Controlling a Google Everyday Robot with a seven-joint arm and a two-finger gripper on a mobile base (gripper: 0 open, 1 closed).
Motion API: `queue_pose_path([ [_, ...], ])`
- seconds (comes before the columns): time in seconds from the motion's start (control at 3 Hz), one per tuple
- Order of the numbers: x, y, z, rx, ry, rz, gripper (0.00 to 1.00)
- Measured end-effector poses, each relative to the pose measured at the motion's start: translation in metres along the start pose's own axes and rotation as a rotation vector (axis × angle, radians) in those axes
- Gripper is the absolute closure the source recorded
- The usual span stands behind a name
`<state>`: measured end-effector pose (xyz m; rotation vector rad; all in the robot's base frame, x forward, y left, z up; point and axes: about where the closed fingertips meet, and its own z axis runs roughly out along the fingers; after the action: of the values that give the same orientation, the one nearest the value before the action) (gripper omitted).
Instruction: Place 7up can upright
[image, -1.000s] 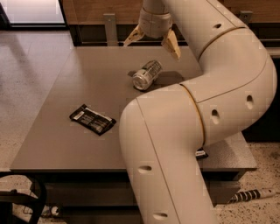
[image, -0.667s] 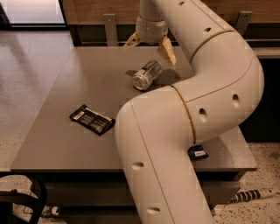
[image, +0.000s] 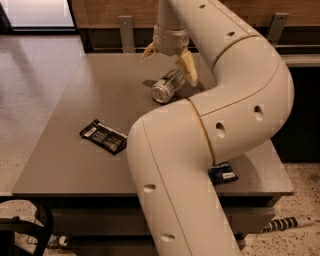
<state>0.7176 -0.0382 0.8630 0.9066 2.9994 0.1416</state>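
Nothing of the job is done yet, as far as I can see. The can (image: 167, 86) lies on its side on the table (image: 75, 100), back towards the far edge and roughly midway between the left and right edges. One silver end faces the near-left corner. It has to be gripped, tipped onto an end and let go, so all of that is left.

The gripper (image: 168, 59) hangs just over the can, pointing down at it, wide open and with nothing in it. Its two yellowish fingers (image: 189, 67) are spread apart. One is out towards the far-left side of the can and the other is close by its far-right end, low enough that it looks near to touching, though I can't say that it does. My guess is that it is lined up to come down and close around the body.

The arm (image: 240, 100) comes up from the near edge, swings out over the right side of the table in a big bent elbow, then doubles back towards the far edge, the wrist dropping almost straight down.

A black packet (image: 103, 136) lies flat in the near-left part, well apart from the can. Another black packet (image: 222, 172) peeps out from behind the arm by the near-right corner.
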Motion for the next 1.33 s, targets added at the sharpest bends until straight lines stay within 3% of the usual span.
queue_pose_path([
  [0.33, 0.004, -0.005, 0.007, -0.004, 0.039, 0.010, 0.00],
  [1.0, 0.010, -0.019, 0.014, -0.001, 0.091, -0.044, 0.00],
  [1.33, 0.010, -0.026, 0.017, 0.049, 0.070, -0.086, 0.00],
])
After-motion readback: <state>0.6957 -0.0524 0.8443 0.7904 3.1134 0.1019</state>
